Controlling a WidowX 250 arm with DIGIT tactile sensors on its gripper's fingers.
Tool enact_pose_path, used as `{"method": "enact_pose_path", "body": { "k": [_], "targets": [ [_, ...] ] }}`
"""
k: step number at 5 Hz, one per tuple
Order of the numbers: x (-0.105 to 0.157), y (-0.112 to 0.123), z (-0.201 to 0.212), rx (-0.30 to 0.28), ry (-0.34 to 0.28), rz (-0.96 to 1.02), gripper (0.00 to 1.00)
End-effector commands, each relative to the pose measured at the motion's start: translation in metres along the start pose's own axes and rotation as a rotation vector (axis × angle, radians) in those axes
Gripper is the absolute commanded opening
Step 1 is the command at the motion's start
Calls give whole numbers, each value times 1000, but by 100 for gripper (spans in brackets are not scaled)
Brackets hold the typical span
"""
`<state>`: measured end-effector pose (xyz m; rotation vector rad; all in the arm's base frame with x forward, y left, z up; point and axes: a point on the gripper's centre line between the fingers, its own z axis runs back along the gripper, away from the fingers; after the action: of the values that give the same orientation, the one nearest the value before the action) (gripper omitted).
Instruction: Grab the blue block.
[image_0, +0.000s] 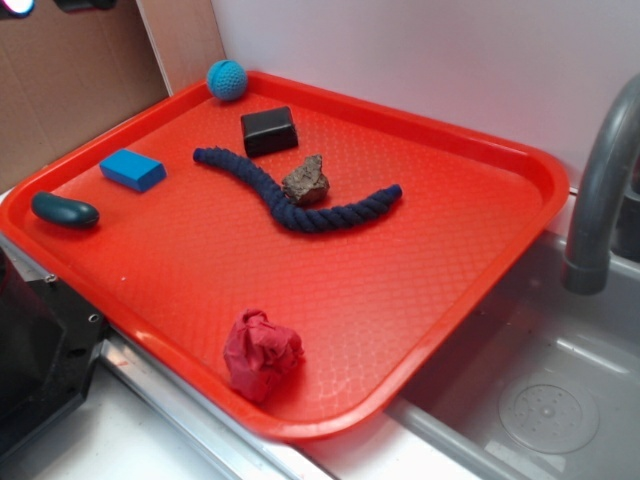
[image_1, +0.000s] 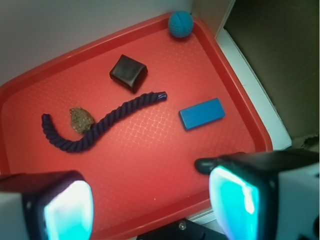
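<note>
At the left of the exterior frame, the blue block (image_0: 133, 169) lies flat on the red tray (image_0: 420, 300), clear of the teal bean-shaped piece (image_0: 64, 209) and well apart from the black block (image_0: 269, 130). Wrist view puts the block right of centre, above the gripper (image_1: 150, 202), whose fingers (image_1: 235, 200) stand spread and empty. You should centre over the block, turn the jaws across its narrow width, descend squarely, then close. Keep clear of the rope (image_1: 95, 127).

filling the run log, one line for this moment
phase: approach | gripper: open, above red plastic tray, holding nothing | target: small sky-blue rectangular block, untouched
</note>
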<state>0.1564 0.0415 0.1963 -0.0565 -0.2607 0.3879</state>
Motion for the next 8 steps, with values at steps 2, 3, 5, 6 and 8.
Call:
{"method": "enact_pose_path", "body": {
  "k": [2,3,5,6,8],
  "targets": [
    [39,55,-80,140,6,479,100],
    [28,74,-110,196,34,726,100],
    [-6,100,-160,412,58,1114,100],
    [13,101,-178,366,8,990,100],
    [20,97,-184,355,40,944,0]
  ]
}}
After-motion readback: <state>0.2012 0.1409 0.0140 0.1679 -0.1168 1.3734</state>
